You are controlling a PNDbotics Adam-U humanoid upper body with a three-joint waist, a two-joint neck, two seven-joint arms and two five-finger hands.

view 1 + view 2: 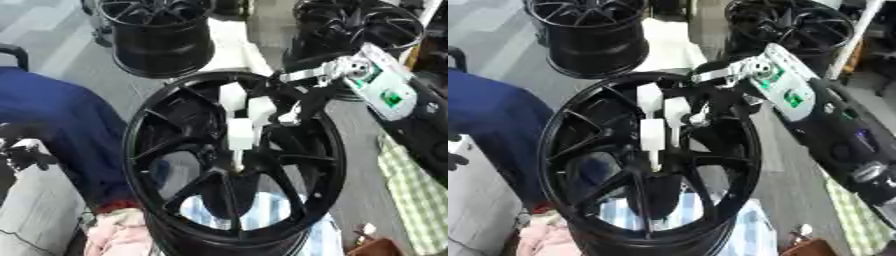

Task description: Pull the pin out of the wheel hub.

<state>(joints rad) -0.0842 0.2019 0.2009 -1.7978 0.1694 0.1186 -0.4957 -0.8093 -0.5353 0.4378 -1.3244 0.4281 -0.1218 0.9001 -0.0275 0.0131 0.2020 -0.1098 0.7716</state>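
Observation:
A large black wheel hub (133, 145) lies flat in the middle, its spokes facing up. At its centre sit three pins, each a white block on a thin pale rod that runs down toward the hub's middle. My right hand (302, 102) reaches in from the upper right over the rim, its dark fingers open beside the right-hand white piece. Its forearm carries a white and green panel (385, 90). A dark shape that may be my left hand (22, 152) shows at the left edge.
Two more black wheels lie behind, one at the upper left (162, 35) and one at the upper right (359, 25). A blue cloth (61, 125) lies left of the hub, a pink cloth (114, 235) below it, a checked cloth (416, 190) at the right.

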